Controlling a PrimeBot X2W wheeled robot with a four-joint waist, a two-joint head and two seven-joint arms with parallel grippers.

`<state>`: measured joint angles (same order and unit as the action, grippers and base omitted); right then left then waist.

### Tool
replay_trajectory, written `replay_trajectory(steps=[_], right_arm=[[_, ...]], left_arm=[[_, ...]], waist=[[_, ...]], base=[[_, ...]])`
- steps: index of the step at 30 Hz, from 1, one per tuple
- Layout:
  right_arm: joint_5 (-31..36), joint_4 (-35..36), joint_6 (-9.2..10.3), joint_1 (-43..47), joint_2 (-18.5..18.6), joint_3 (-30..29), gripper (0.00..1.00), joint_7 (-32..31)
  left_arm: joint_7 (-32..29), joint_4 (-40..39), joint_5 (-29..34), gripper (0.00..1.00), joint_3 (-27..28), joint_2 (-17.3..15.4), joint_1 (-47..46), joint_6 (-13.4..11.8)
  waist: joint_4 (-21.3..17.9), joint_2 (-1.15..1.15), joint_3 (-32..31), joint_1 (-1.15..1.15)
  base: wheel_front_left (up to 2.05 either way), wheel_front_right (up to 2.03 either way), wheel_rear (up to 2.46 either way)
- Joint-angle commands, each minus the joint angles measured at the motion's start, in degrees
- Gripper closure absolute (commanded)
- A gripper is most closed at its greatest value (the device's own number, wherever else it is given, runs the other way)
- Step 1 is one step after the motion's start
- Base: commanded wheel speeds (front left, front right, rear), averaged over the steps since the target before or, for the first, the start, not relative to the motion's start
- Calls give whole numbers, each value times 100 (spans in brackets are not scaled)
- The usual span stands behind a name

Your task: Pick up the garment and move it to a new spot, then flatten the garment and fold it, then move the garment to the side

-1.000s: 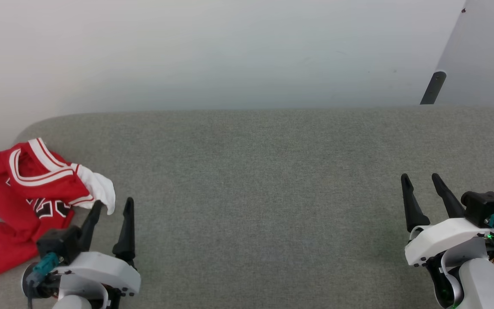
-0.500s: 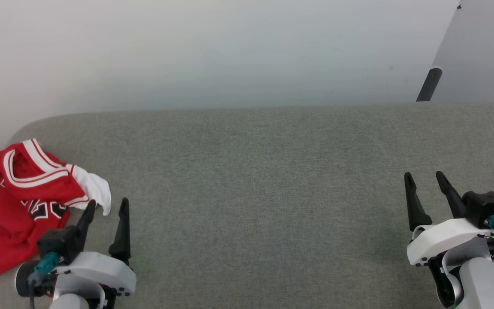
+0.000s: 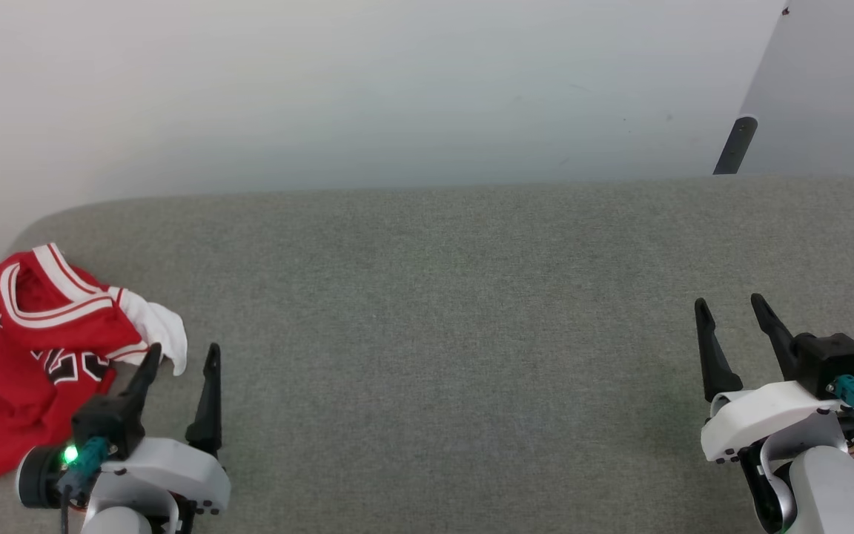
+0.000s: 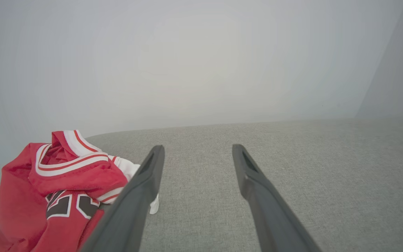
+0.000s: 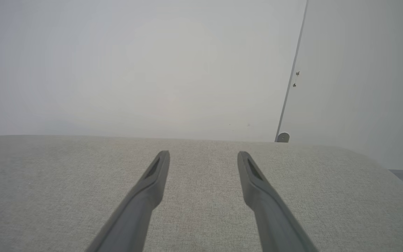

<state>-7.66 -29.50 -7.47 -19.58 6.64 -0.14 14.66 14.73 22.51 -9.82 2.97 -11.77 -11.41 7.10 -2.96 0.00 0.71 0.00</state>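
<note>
— Where is the garment lying right now?

— The garment [image 3: 41, 348] is sitting crumpled in a heap at the far left end of the grey bench [image 3: 434, 297]. Its striped neck trim [image 3: 49, 297] is facing up, on the side nearer the wall [image 3: 397, 89]. One white sleeve [image 3: 164, 334] is spilling out on the right of the heap. Part of the black number [image 3: 75, 365] is peeking out between the red folds, but it's too creased for me to read whole.

— And what is the near arm doing?

— The left gripper [image 3: 183, 354] is hovering low over the near left of the bench, just beside the heap. Its jaws are standing wide apart, gripping nothing and pointing toward the wall. The finger nearer the shirt is crossing in front of the sleeve's edge, though I cannot tell from here whether it is actually touching the cloth. A small green light [image 3: 70, 454] is glowing on that wrist.

— The other one?

— The right gripper [image 3: 729, 305] is hanging at the near right, well apart from the garment, with nearly the whole width of the bench stretching between them. Its jaws are gaping wide too and holding nothing, with the tips pointing out over the grey fabric.

— Anything else standing about?

— A dark post [image 3: 735, 144] is showing against the wall, just past the bench's far right edge.
</note>
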Motion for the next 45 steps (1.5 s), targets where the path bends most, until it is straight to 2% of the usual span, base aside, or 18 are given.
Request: replay_trajectory(steps=[1,12,18,26,42,45], right_arm=[[114,5,-4,0,5,-1,0,54],[-22,56,-4,-2,12,-95,0,60],[-132,119,-4,79,35,-55,0,60],[-249,210,-4,61,19,199,0,60],[-652,140,-3,138,-33,1186,0,61],[-732,81,-4,0,-77,1483,0,60]], left_arm=[[42,18,102,0,8,-31,-50,18],[42,112,-80,0,-42,48,-84,37],[42,131,-144,0,-137,149,-154,41],[42,116,-193,0,-74,341,-83,3],[42,-223,-106,0,-142,702,558,-175],[42,-396,-207,0,-57,747,712,-291]], waist=[[0,0,-3,0],[107,0,2,0],[395,0,57,0],[1182,0,161,0],[3139,0,11,0],[3297,0,63,0]], base=[[0,0,0],[0,0,0],[0,0,0],[0,0,0],[0,0,0],[0,0,0]])
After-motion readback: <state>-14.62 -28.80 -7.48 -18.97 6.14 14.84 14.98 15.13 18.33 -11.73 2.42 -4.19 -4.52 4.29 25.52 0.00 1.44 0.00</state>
